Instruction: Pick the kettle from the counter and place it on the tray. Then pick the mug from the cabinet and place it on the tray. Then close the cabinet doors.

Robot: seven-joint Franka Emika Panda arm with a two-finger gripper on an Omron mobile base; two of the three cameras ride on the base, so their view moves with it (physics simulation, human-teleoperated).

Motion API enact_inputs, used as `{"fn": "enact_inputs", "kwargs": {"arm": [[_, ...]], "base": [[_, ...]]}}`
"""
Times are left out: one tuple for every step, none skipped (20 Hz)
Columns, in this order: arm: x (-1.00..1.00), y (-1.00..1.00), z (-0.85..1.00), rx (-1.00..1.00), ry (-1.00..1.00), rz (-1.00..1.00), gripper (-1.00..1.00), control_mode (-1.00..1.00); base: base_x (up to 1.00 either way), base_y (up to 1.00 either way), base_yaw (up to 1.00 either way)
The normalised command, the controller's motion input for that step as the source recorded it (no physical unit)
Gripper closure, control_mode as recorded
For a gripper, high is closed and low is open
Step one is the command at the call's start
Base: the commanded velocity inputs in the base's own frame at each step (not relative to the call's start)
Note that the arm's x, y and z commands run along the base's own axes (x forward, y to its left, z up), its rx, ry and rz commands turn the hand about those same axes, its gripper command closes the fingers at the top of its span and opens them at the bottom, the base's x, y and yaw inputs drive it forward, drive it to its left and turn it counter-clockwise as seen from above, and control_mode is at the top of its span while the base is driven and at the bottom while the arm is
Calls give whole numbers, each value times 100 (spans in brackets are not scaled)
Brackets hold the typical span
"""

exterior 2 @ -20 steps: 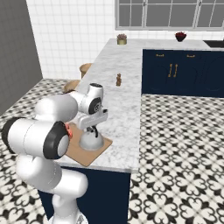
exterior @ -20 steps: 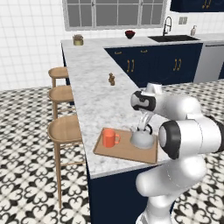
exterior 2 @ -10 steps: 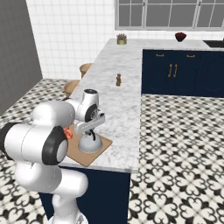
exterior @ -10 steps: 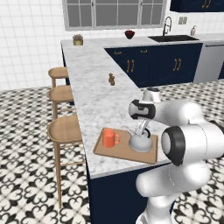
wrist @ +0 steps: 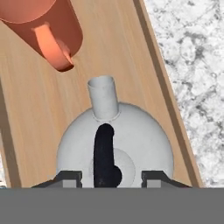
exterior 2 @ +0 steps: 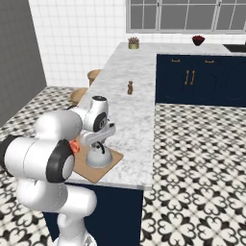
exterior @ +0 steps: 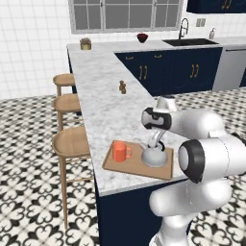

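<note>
The grey kettle (exterior: 154,156) (exterior 2: 98,158) (wrist: 131,131) stands upright on the wooden tray (exterior: 129,166) (exterior 2: 106,169) (wrist: 113,57) near the counter's (exterior: 103,108) (wrist: 192,65) front end. The orange-red mug (exterior: 120,152) (wrist: 48,26) stands on the same tray, left of the kettle and apart from it. My gripper (exterior: 155,142) (exterior 2: 98,145) (wrist: 109,177) hangs right over the kettle and is open. Its fingertips (wrist: 68,177) stand on either side of the black handle with a gap on both sides. The cabinet and its doors are in view.
A small brown shaker (exterior: 122,87) (exterior 2: 129,87) stands mid-counter beyond the tray. Wooden stools (exterior: 72,139) line the counter's left side. A potted plant (exterior: 85,44) and a dark bowl (exterior: 142,37) sit at the far end. The tray lies close to the counter's front edge.
The jaws were shut on the kettle's handle and have now spread apart, letting it go. The kettle stays put on the tray; the arm has barely moved.
</note>
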Motion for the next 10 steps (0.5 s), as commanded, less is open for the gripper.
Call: {"fn": "enact_inputs", "kwargs": {"arm": [[-32,0,38,0,-12,-12,-100,-100],[-32,-1,40,0,-10,-12,-100,-100],[-28,-5,50,0,-9,-12,-100,-100],[-29,-2,50,0,-6,-13,-100,-100],[-31,-1,54,0,-9,-11,-100,-100],[-32,-1,59,0,-11,-12,-100,-100],[-36,-3,71,0,-15,-15,-100,-100],[-54,-3,72,0,-14,-20,-100,-100],[-76,0,60,6,-16,-32,-100,-100],[-82,0,42,10,-19,-49,-100,-100]], "base": [[0,0,0],[0,0,0],[0,0,0],[0,0,0],[0,0,0],[0,0,0],[0,0,0],[0,0,0],[0,0,0],[0,0,0]]}}
